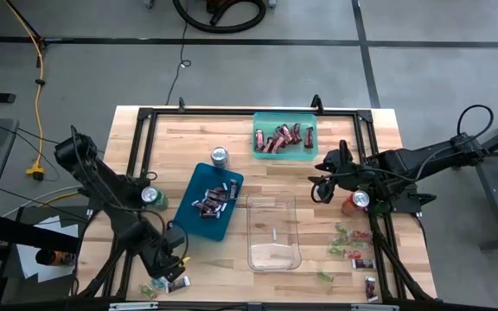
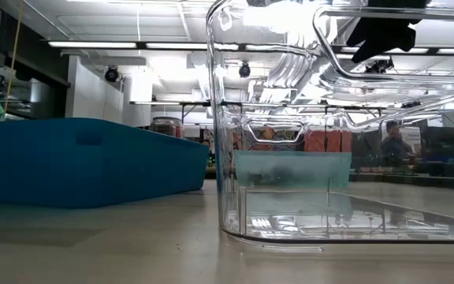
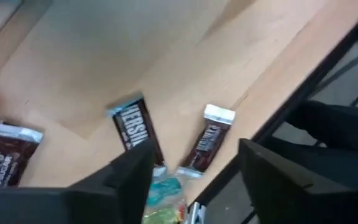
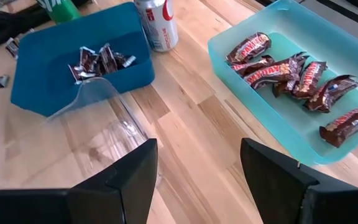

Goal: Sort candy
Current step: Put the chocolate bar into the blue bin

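Two end effectors were in view, both with fingers spread and nothing between them. The left end effector (image 3: 194,171) hung low over the near left corner of the wooden surface (image 1: 318,173), its dark fingers (image 3: 126,174) wide apart and gripping nothing. Just under and between them lay a pale blue and green wrapped piece (image 3: 165,190), and just past the fingertips two dark brown mini bars (image 3: 135,127) with pale print lay flat and slightly apart, the second one (image 3: 209,144) close to the surface's edge. A third such bar (image 3: 5,158) lay off to one side, farther from the fingers. A green drink can (image 1: 151,196) stood beyond this end effector, near the arm.

The right end effector (image 4: 197,177) was stationed above the surface's far right part, also open wide and empty, touching nothing. Directly ahead of it stood a clear plastic bin (image 4: 104,134); whether it held anything was not clear. Beyond that sat a dark blue tray (image 4: 48,62) holding a heap of dark mini bars (image 4: 101,61), with a silver can (image 4: 157,25) upright just behind the tray. To the other side, a teal tray (image 4: 272,124) held dark red bars (image 4: 291,78). A red can (image 1: 360,200) stood beside this arm, and loose green-and-red pieces (image 1: 344,233) were scattered on the surface nearer the front edge.
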